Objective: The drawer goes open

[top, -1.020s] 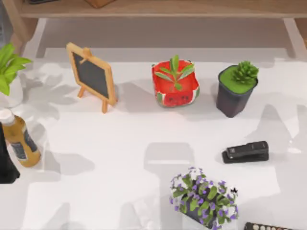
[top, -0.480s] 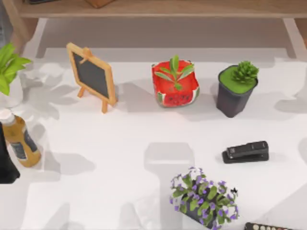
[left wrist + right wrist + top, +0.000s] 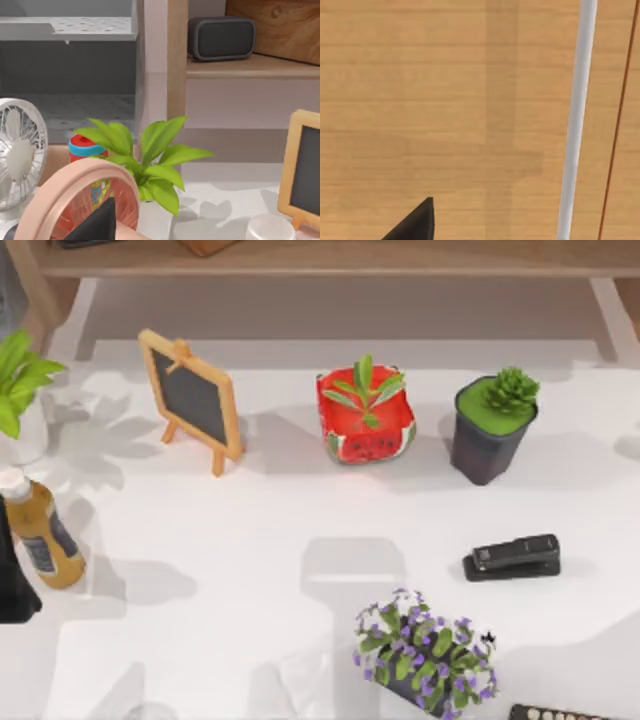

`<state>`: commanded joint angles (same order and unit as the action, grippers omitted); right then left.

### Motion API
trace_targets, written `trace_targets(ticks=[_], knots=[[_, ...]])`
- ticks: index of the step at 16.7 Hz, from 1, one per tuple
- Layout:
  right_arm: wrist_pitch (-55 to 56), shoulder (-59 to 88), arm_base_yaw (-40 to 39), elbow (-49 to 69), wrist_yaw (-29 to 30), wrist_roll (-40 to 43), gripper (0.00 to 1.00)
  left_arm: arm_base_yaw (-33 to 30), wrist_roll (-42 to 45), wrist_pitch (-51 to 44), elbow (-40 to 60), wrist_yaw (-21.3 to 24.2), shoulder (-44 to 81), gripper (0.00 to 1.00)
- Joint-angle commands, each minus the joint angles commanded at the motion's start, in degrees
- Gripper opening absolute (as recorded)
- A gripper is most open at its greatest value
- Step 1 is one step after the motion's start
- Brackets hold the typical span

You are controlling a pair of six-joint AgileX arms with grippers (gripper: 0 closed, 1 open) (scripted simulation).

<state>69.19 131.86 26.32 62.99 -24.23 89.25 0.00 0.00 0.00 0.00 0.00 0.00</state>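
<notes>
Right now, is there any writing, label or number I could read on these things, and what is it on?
No text reads clearly.
Amber bottle with white cap: dark label, print too blurred.
Wooden board on the shelf: faint round stamp, unreadable.
Wood-framed chalkboard easel: blank.

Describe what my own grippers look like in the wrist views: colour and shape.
Little of either is in frame. The left wrist view has one dark, nearly black wedge of the left gripper, tapering to a point. The right wrist view has a matching black pointed wedge of the right gripper against light wood. Both look matte and plain; no cables or markings are visible.
</notes>
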Motion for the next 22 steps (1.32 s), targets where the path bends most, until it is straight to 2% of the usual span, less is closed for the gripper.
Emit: trace_targets(ticks=[13, 22], knots=[[-3.63, 2.98, -1.36, 6.58, 1.4, 0.04, 1.0, 0.0, 0.0, 0.0, 0.0, 0.0, 0.0, 1.0], [-3.63, 2.98, -1.36, 6.58, 1.4, 0.04, 0.32, 0.0, 0.0, 0.0, 0.0, 0.0, 0.0, 1.0]])
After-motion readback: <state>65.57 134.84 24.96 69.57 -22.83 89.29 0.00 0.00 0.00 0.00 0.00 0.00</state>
